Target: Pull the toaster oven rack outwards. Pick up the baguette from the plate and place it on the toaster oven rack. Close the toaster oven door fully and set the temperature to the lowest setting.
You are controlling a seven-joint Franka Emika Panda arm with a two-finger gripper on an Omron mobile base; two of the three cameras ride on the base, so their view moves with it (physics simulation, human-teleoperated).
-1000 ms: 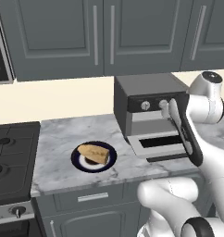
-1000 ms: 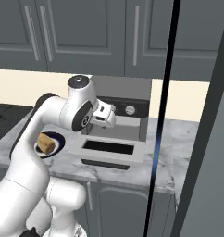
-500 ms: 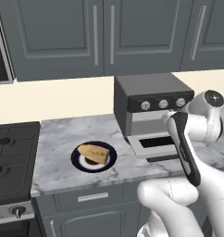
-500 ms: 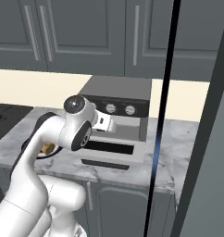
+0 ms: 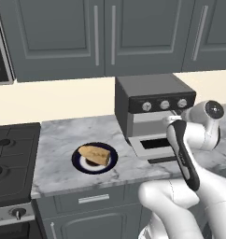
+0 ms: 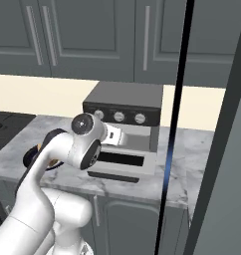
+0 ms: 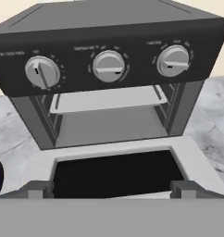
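The gripper (image 7: 112,187) is spread wide and holds nothing; its two grey fingertips (image 7: 36,189) sit far apart at the bottom of the hand view. Directly beneath and just ahead of them lies the toaster oven door (image 7: 115,170), folded down flat with its dark glass window facing up.

Past the door, straight in front of the gripper, the oven's mouth stands open, and the rack (image 7: 109,99) sits inside it, a pale thin shelf spanning the cavity, higher than the fingertips and apparently still pushed in. It looks light and stiff, likely to slide on its side rails if drawn evenly. The front edge near the middle seems the best place to pinch, since a hold toward one corner could skew it and jam it.

Above the cavity runs the black strip with three knobs (image 7: 108,67).

Off to the gripper's left, well apart on the counter, the baguette (image 5: 95,155) rests on the plate (image 5: 78,161). It looks light, firm-crusted and crushable; a gentle grip across its middle should suit.
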